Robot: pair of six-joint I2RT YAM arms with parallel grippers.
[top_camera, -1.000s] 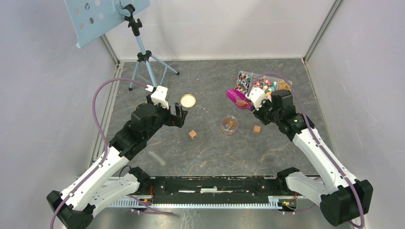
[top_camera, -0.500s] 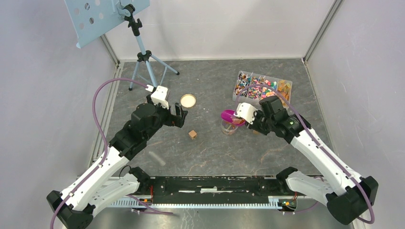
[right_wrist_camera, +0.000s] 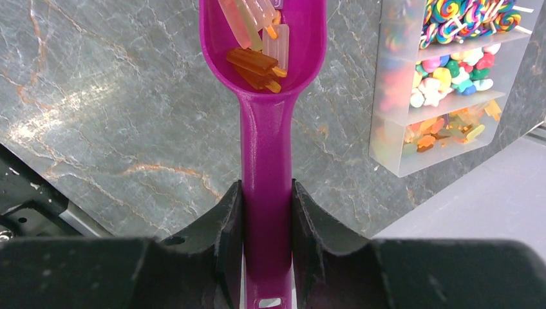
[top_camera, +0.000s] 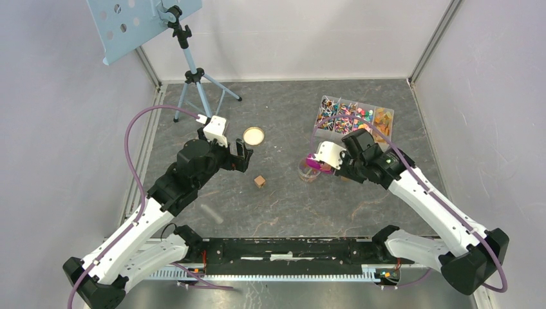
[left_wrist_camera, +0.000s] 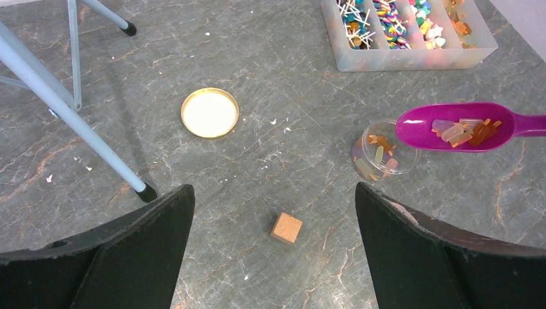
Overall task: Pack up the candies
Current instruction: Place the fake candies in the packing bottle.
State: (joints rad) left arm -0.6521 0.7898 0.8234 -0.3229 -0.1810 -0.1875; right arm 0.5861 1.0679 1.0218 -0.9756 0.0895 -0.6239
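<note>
Magenta scoop (right_wrist_camera: 265, 148) w/ candies (right_wrist_camera: 254, 64) at jar (left_wrist_camera: 373, 145), R claw (right_wrist_camera: 266, 199) clamping it.

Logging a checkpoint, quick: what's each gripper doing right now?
Left gripper: open, empty.
Right gripper: shut on the scoop.

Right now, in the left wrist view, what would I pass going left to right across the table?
tripod leg → gold lid → wooden cube → clear jar → magenta scoop. The compartment tray spans the last two, so it is left out.
</note>
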